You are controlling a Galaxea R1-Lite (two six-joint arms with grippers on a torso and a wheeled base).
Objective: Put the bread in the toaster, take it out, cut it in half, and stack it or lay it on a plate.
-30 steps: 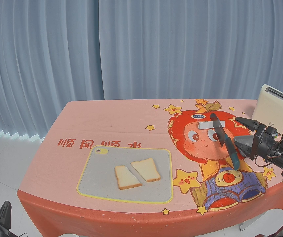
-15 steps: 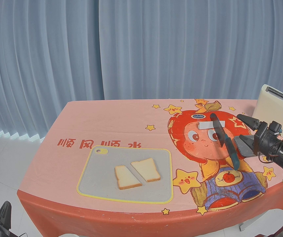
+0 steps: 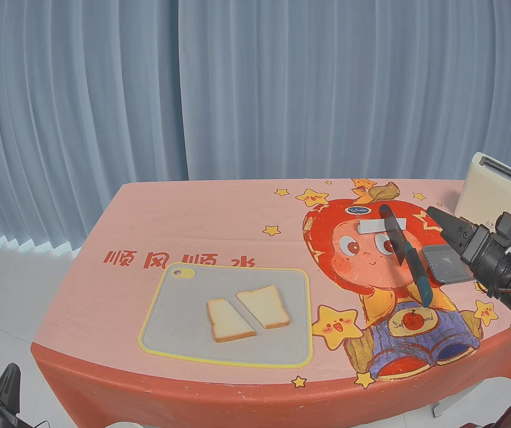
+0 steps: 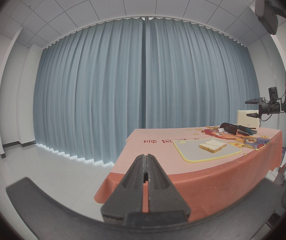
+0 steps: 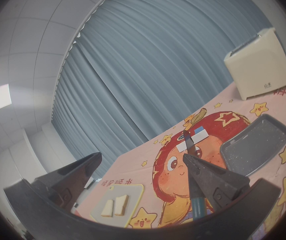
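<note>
Two bread halves (image 3: 229, 320) (image 3: 263, 306) lie side by side on the grey, yellow-rimmed cutting board (image 3: 178, 322), also seen as the bread (image 4: 213, 145) (image 5: 115, 206). A dark-bladed knife with a blue handle (image 3: 409, 255) (image 5: 190, 157) rests on the tablecloth, just left of a grey plate (image 3: 447, 263) (image 5: 256, 143). The cream toaster (image 3: 496, 194) (image 5: 259, 69) stands at the back right. My right gripper (image 3: 446, 224) (image 5: 143, 160) hovers open and empty above the plate's right side. My left gripper (image 4: 145, 170) is shut, low, off the table's front left.
The table (image 3: 208, 227) carries a pink cartoon cloth, bare at its back left. The toaster sits close to the right arm. A blue curtain hangs behind the table.
My right gripper has drawn back to the right and up, away from the knife, uncovering the grey plate. Knife, bread and board have not moved.
</note>
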